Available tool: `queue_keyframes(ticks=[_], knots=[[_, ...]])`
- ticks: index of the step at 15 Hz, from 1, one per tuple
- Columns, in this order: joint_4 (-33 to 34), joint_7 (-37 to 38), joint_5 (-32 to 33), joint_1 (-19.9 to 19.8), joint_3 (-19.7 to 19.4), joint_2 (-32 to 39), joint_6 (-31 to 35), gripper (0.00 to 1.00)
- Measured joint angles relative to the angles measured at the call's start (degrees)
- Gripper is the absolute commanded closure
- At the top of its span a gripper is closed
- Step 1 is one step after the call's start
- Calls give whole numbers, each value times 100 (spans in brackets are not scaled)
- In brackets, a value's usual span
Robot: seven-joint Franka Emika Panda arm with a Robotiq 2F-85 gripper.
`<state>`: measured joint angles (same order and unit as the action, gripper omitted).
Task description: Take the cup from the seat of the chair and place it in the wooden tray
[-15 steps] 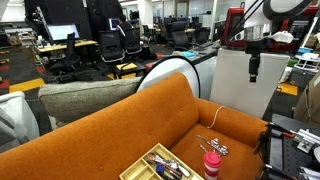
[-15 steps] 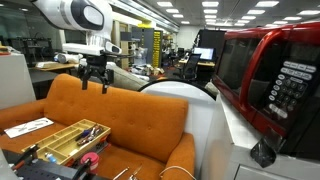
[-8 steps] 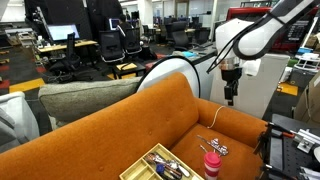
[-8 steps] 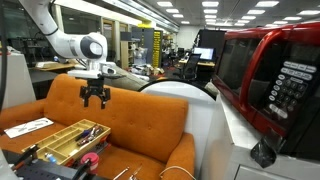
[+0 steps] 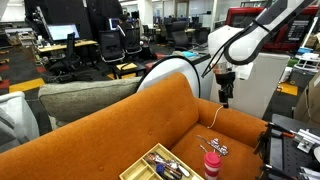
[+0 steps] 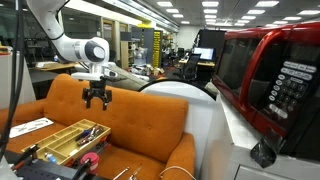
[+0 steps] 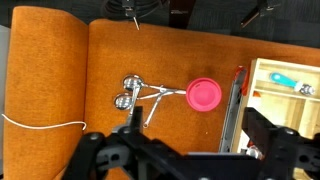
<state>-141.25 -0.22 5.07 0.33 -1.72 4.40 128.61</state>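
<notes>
1. Gripper [image 5: 226,100]: it hangs in the air above the orange sofa [image 5: 130,120], pointing down, and holds nothing. In the wrist view its two fingers [image 7: 100,150] stand wide apart and released. The exterior view [image 6: 96,103] also shows them spread.
2. Cup [image 7: 203,94]: pink, standing on the sofa seat below the gripper and well apart from it. In the wrist view it sits ahead of the gap between the fingers. It shows in both exterior views [image 5: 211,160] [image 6: 90,160]. It is outside the tray.
3. Wooden tray [image 7: 255,80]: on the seat below the gripper, beyond the cup towards the right edge of the wrist view. Its compartments hold small tools, too small to identify. Cup and tray are near each other. Whether they touch cannot be told.
4. Metal utensils [image 7: 135,95]: a small cluster on the seat, just beside the cup on the side away from the tray.
5. White cord [image 7: 40,123]: draped across the armrest, further from the gripper than the utensils.
</notes>
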Motion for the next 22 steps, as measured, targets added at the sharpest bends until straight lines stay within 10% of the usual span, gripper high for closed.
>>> queue_keyframes(ticks=[8, 22], knots=[[151, 62, 60, 41, 37, 440, 276, 0], [2464, 253, 244, 437, 280, 3727, 568, 0]])
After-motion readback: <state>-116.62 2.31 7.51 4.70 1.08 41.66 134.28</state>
